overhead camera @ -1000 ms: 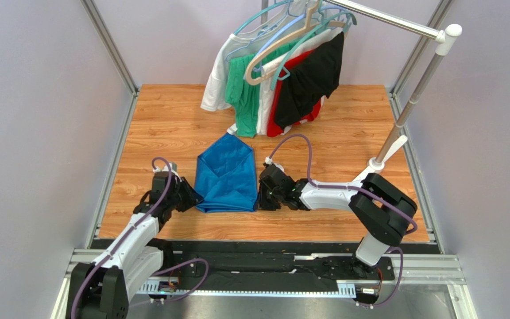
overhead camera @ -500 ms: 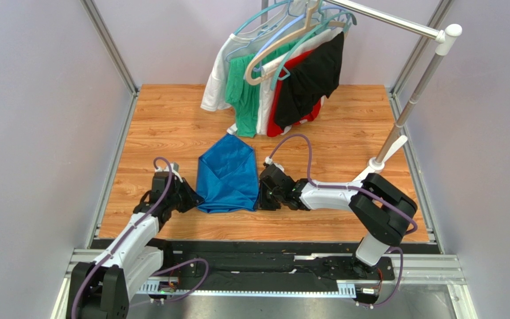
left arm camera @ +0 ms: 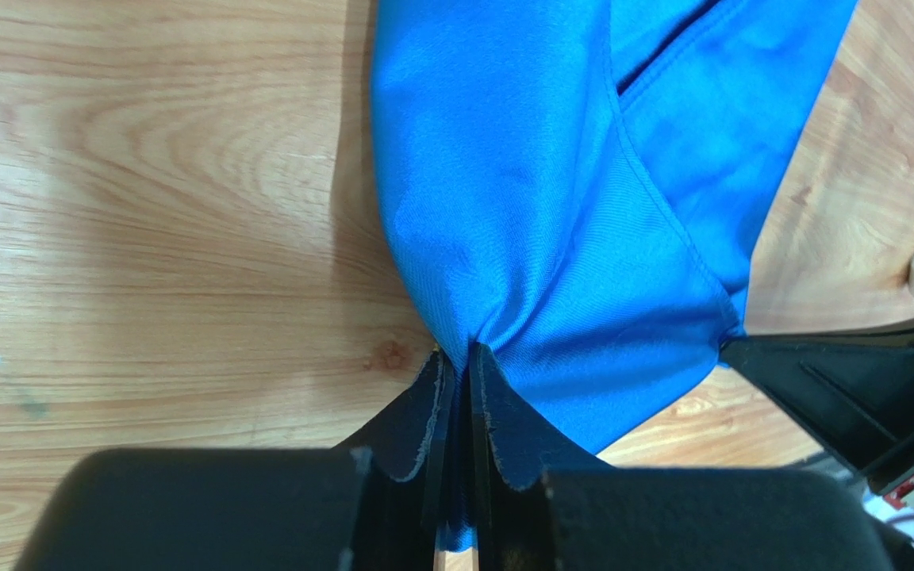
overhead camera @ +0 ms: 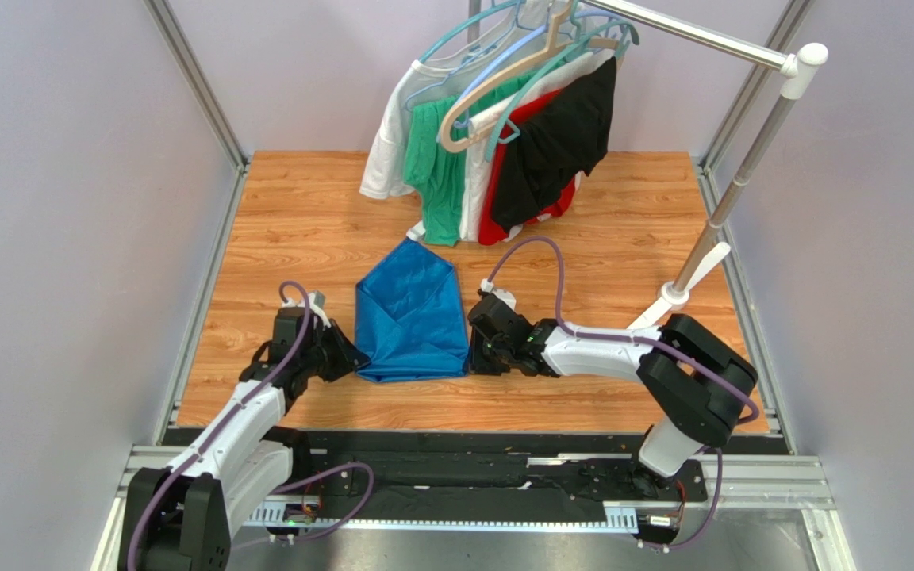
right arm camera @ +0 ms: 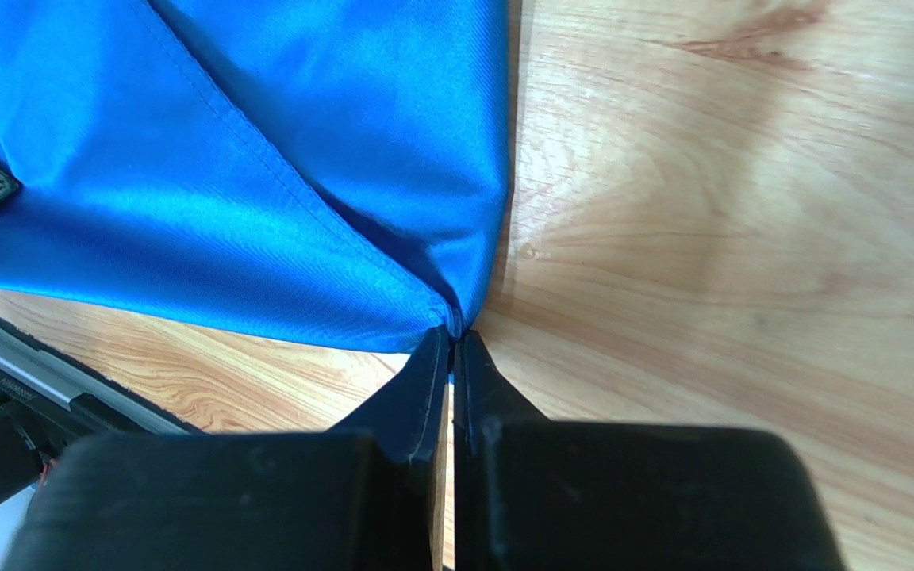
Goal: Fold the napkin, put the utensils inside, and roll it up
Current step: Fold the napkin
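While stretched low, hands (left arm camera: 456, 363) (right arm camera: 451, 345) seemingly pinching napkin (overhead camera: 408, 315)

Robotics lab test cell, not a home. Wood-grain tabletop (overhead camera: 617, 226) boxed in by plain grey panels (overhead camera: 57, 238) and aluminium frame posts (overhead camera: 201, 83). Left arm (overhead camera: 241, 416) and right arm (overhead camera: 599, 347) are bolted to a base rail (overhead camera: 486, 482) at 6 o'clock. Clothes rack (overhead camera: 736, 184) at 1 o'clock holds garments on hangers (overhead camera: 486, 143).

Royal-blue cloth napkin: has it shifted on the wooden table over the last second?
Yes. The royal-blue cloth napkin has slid slightly right in the top view, toward the silver garment-rack pole.
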